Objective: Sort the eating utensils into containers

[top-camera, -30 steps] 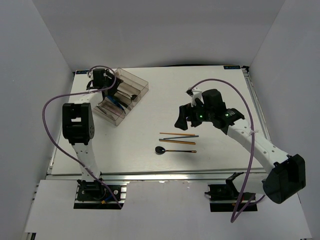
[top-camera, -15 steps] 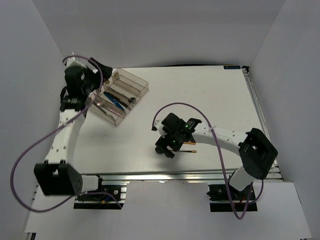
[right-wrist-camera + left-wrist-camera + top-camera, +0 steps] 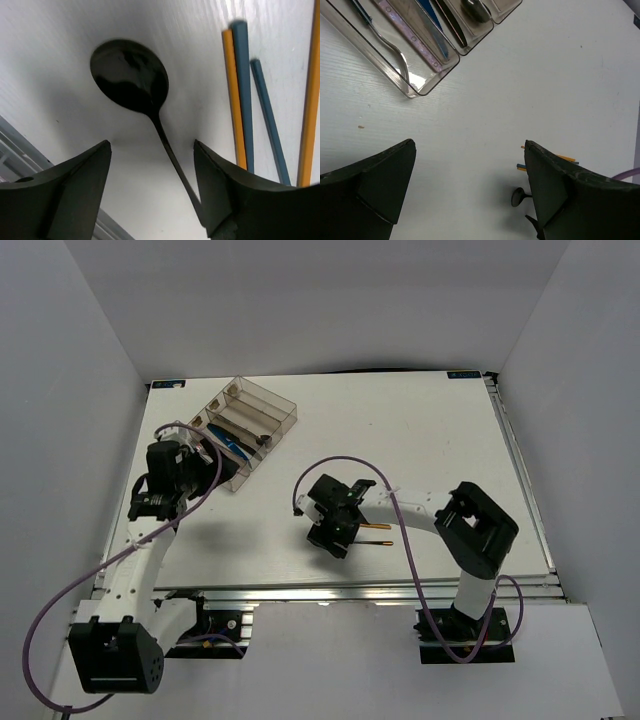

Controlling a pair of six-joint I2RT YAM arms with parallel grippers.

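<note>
Both arms have shifted. The left gripper [image 3: 470, 146] has drawn back off the tray [image 3: 415, 91], which now sits ahead of it, and it hangs wide and empty over the bare table [image 3: 530, 75]. The right gripper [image 3: 152, 146], a second ago up beside the chopsticks [image 3: 240, 90], has dropped over the black spoon [image 3: 131, 75]. Its jaws stand fairly wide astride the handle without pinching it, with the bowl just ahead of the fingers and the chopsticks just off its right finger. A fork [image 3: 395, 45] and a blue knife [image 3: 437, 35] lie in the tray.
</note>
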